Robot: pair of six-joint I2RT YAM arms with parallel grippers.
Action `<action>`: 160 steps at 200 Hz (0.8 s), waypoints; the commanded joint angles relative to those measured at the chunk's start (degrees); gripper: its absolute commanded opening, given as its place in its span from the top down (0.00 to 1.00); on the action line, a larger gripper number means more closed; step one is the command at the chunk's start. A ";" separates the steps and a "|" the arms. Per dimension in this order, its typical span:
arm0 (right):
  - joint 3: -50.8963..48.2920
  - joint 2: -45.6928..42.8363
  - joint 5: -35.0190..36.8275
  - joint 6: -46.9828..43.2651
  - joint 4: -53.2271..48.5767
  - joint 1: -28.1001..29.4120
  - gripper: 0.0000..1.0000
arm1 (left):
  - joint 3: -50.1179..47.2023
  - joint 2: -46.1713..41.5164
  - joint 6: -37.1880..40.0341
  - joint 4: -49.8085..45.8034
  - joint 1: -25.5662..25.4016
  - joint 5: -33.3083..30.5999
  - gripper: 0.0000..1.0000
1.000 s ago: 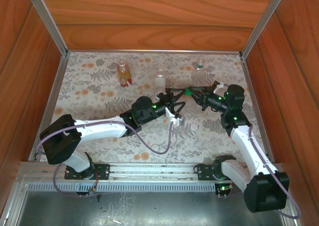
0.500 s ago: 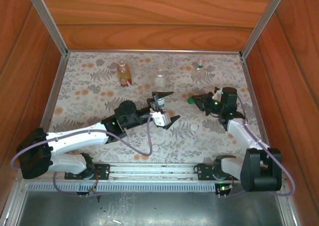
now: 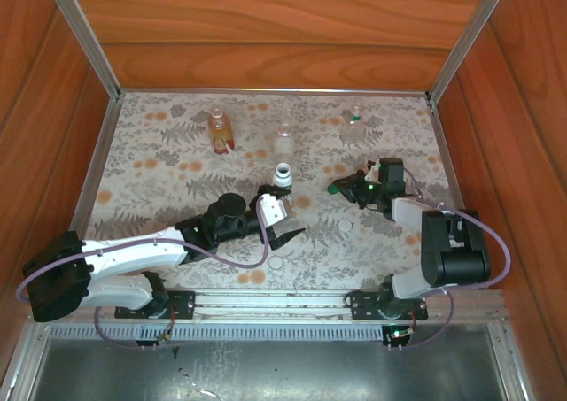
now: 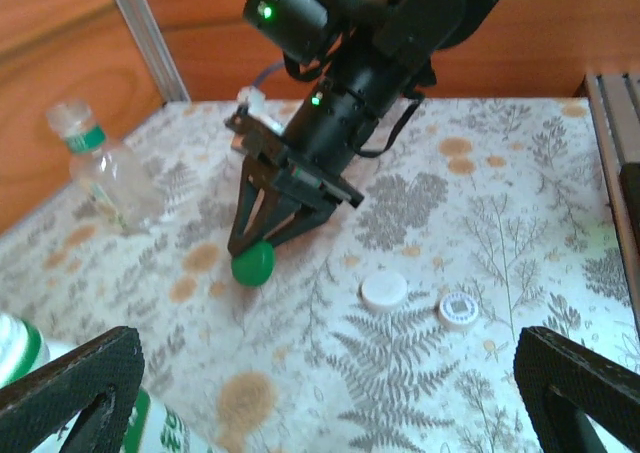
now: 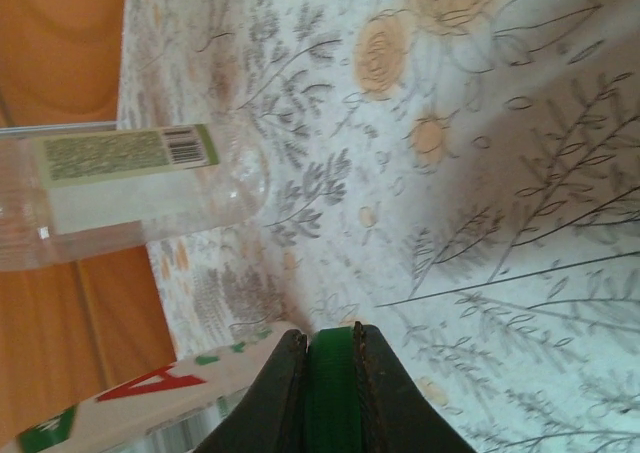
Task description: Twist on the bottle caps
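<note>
The dark green cap [image 4: 252, 263] is clamped by its rim between the closed fingers of the right pincer [image 3: 337, 187], low over the worktop [image 3: 159, 162], right of centre. Held edge-on like this, it is judged ready to be set down on the cloth and let go. The left pincer [image 4: 325, 373] is spread wide and holds nothing. It is placed just near of the white bottle [image 3: 283, 173], which stands upright in the middle, as it has just set the bottle down and let go of it. The amber bottle [image 3: 219, 128], a clear bottle [image 3: 284, 138] and a second clear bottle [image 3: 354, 127] are lined up along the far side.

In the left wrist view the green cap is seen at or just above the cloth, though contact cannot be told. A white cap [image 4: 384, 291] and a pale cap [image 4: 459, 310] lie flat beside it. In the right wrist view the squeeze on the cap is confirmed close up, and a label on a clear bottle is made out.
</note>
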 commanded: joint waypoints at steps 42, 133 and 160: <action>0.14 7.52 2.64 -4.95 2.75 0.35 0.85 | 0.31 3.20 -4.89 -4.16 -0.35 -1.82 0.00; -2.66 4.60 7.32 -3.58 -0.12 -1.10 0.55 | -0.92 3.34 -10.24 -4.08 0.00 -5.64 0.00; -1.38 -0.82 10.98 -6.06 -8.04 -1.10 0.42 | -1.91 1.49 -13.21 -4.07 0.37 -10.39 0.00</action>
